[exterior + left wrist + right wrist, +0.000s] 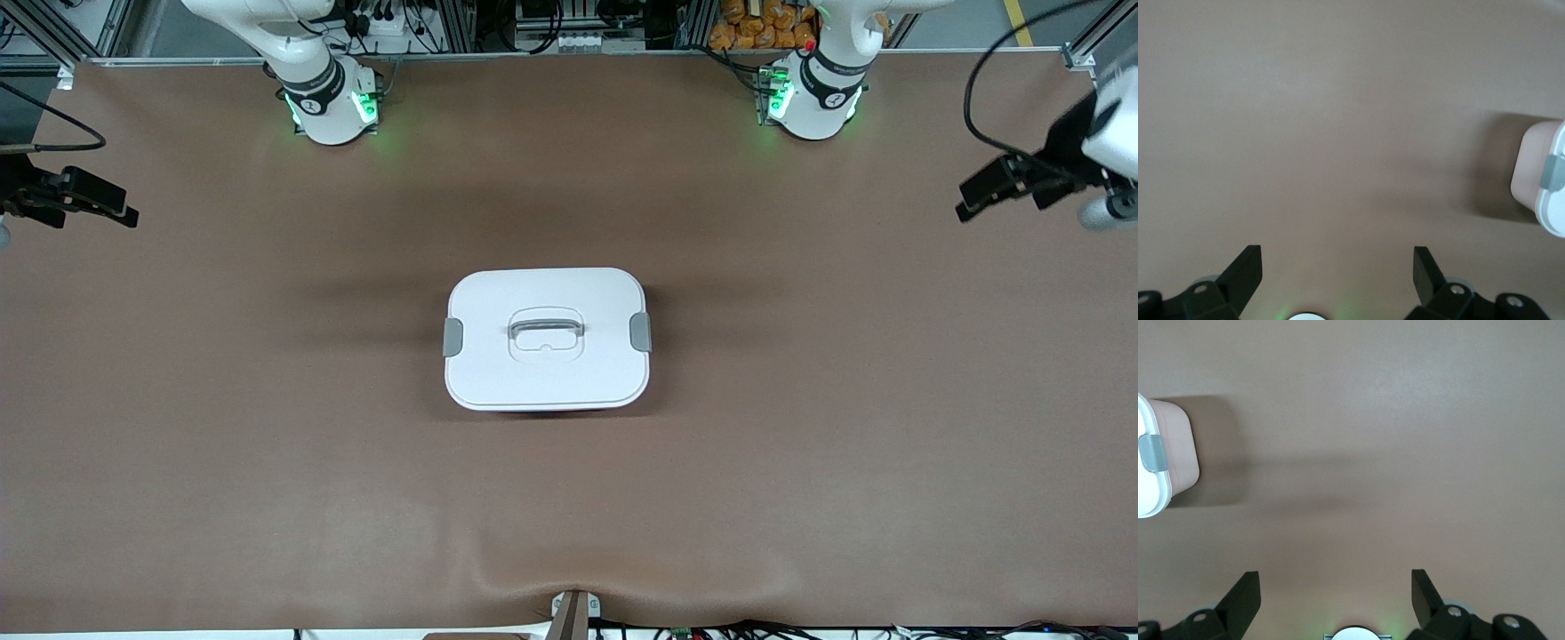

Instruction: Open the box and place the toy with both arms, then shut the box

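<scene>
The box sits in the middle of the table, its flat white lid on it. A grey handle lies at the lid's centre, and a grey clip and another clip sit at its two short ends. The pink wall of the box shows in the left wrist view, and the box also shows in the right wrist view. My left gripper hangs open over bare table toward the left arm's end. My right gripper hangs open over the right arm's end. The toy is out of view.
A brown cover lies over the whole table. The two arm bases, the right arm's and the left arm's, stand along the edge farthest from the front camera. A small metal clamp sits at the nearest edge, where the cover bulges.
</scene>
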